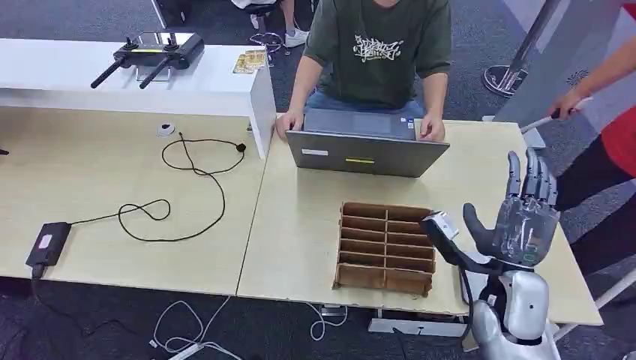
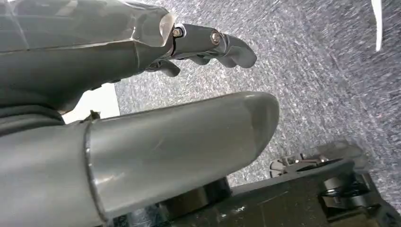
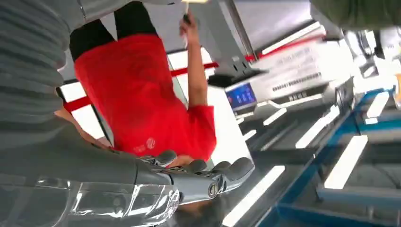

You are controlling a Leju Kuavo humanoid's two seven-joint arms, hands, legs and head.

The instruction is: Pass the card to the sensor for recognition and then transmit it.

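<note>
My right hand [image 1: 525, 214] is raised over the table's right end, palm forward and fingers pointing upward and spread, with nothing in it. In the right wrist view its fingers [image 3: 208, 172] stretch out bare before a person in red [image 3: 142, 90]. Just left of its thumb, a small grey-white sensor head [image 1: 441, 225] sits on a black stalk. My left hand [image 2: 142, 118] hangs over grey carpet, thumb apart from slightly bent fingers [image 2: 213, 42], holding nothing. The person in red at the right edge holds a thin white object [image 1: 551, 118]; I cannot tell whether it is the card.
A brown divided box [image 1: 386, 247] stands left of the sensor. A person in a green shirt has their hands at the sides of a grey laptop [image 1: 367, 154] at the far edge. A black cable [image 1: 187, 187] and power brick [image 1: 49, 244] lie at left; a controller [image 1: 154, 52] rests on the white shelf.
</note>
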